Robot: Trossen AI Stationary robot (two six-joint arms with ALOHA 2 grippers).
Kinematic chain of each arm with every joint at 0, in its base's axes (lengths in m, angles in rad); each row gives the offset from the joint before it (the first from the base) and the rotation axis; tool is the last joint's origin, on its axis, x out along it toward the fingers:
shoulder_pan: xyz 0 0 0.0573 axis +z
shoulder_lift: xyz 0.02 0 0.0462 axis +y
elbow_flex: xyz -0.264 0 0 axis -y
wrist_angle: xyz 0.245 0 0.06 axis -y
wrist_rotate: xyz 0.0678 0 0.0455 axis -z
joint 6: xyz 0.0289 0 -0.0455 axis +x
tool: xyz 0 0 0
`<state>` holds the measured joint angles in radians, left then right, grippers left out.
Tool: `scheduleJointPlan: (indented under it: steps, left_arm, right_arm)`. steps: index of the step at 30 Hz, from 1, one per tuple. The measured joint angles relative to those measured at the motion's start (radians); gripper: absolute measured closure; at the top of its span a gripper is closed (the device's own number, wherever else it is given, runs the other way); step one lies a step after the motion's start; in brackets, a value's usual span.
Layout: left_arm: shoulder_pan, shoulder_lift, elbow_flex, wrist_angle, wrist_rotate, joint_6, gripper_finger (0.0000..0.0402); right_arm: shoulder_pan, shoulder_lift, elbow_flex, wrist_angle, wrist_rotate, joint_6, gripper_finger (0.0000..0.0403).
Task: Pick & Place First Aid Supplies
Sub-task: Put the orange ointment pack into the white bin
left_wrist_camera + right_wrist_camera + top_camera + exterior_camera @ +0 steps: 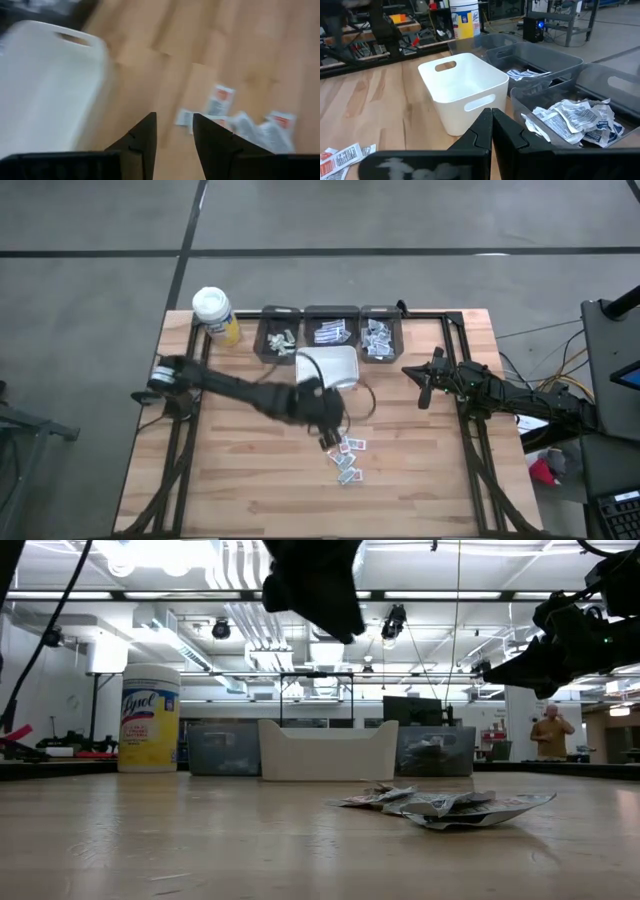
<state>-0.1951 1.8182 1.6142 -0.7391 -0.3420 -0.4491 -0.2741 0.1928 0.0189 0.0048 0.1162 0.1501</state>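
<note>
Several small white packets with red and blue print, the first aid supplies (pixel 346 461), lie flat in a loose heap on the wood table, right of its middle; the low view shows the heap (pixel 445 804) too. My left gripper (pixel 331 440) hangs above the heap's far-left side, open and empty. In the left wrist view its fingers (pixel 174 118) point down toward the packets (pixel 220 100) without touching them. My right gripper (pixel 491 116) is shut and empty, waiting at the table's right side (pixel 421 385).
A white bin (pixel 335 366) stands behind the heap. Three grey bins (pixel 330 330) holding more packets line the far edge. A yellow wipes bottle with a white cap (pixel 214 315) stands at the far left. A person (pixel 550 734) stands in the room beyond.
</note>
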Motion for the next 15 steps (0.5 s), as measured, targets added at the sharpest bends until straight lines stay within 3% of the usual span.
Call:
scheduleJointPlan:
  steps: [9, 15]
  left_arm:
    - [-0.111, 0.146, 0.000, 0.033, 0.015, -0.030, 0.0278]
    - [-0.114, 0.221, 0.000, 0.087, 0.135, -0.053, 0.0280]
  right_arm:
    - [0.000, 0.000, 0.000, -0.001, -0.008, 0.034, 0.0394]
    - [0.001, 0.000, 0.000, -0.001, -0.011, 0.034, 0.0394]
